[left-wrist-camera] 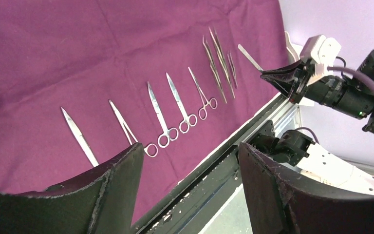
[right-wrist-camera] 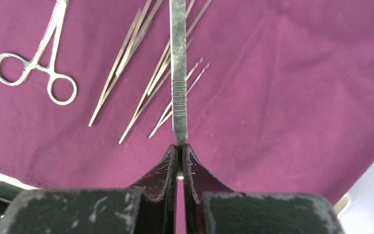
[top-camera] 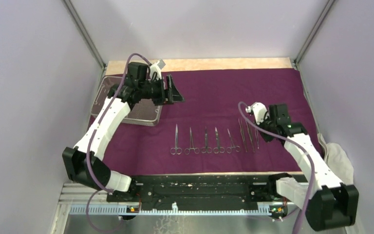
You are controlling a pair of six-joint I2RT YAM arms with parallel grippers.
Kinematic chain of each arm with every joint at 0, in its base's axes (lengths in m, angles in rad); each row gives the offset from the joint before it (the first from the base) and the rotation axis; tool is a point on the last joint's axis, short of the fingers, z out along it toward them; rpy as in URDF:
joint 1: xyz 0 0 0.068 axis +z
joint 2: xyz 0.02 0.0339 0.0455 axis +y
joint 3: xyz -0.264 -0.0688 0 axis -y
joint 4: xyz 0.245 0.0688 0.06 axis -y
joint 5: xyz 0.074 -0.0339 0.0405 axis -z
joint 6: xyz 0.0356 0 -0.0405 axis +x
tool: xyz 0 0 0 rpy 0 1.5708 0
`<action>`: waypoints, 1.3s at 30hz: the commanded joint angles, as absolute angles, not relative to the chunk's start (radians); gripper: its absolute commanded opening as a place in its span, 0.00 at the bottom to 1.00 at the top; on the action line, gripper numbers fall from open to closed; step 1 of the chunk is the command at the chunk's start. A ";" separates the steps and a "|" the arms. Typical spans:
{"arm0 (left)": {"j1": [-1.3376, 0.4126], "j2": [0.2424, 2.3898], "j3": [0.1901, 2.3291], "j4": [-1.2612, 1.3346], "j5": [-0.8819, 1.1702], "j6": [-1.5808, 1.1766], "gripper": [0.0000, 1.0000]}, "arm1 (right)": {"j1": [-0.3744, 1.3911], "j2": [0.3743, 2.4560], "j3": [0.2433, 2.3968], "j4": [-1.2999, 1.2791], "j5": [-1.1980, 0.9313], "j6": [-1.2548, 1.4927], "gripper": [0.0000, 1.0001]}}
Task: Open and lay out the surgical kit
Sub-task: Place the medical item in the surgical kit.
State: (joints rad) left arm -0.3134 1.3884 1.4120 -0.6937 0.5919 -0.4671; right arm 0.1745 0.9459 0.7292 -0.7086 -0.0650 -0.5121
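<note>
Purple wrap [top-camera: 233,92] beneath slim steel instruments [top-camera: 206,141]

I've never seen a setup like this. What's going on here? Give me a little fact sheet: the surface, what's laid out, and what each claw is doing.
Surface: purple cloth, spread flat
Tray: wire-mesh tray, far left
Laid out: row of steel instruments near the front edge, five with ring handles, tweezers at its right end
Left gripper: open, empty, raised beside the tray
Right gripper: shut on a flat steel handle, above the tweezers
Off to the side: white cloth, far right
</note>
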 commanded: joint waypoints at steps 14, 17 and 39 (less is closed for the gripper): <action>-0.269 1.438 1.330 -0.656 0.653 -0.301 0.77 | -0.050 1.303 1.115 -0.953 -0.081 -0.087 0.00; -0.261 1.424 1.322 -0.660 0.640 -0.295 0.78 | -0.070 1.378 1.173 -1.017 -0.118 -0.082 0.00; -0.207 1.394 1.292 -0.671 0.628 -0.265 0.79 | -0.072 1.584 1.199 -1.179 -0.024 0.221 0.00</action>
State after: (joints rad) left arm -0.2115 1.4227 1.2991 -0.6918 0.6090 -0.2798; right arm -0.0677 1.5818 1.1851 -1.2007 -0.0639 0.1867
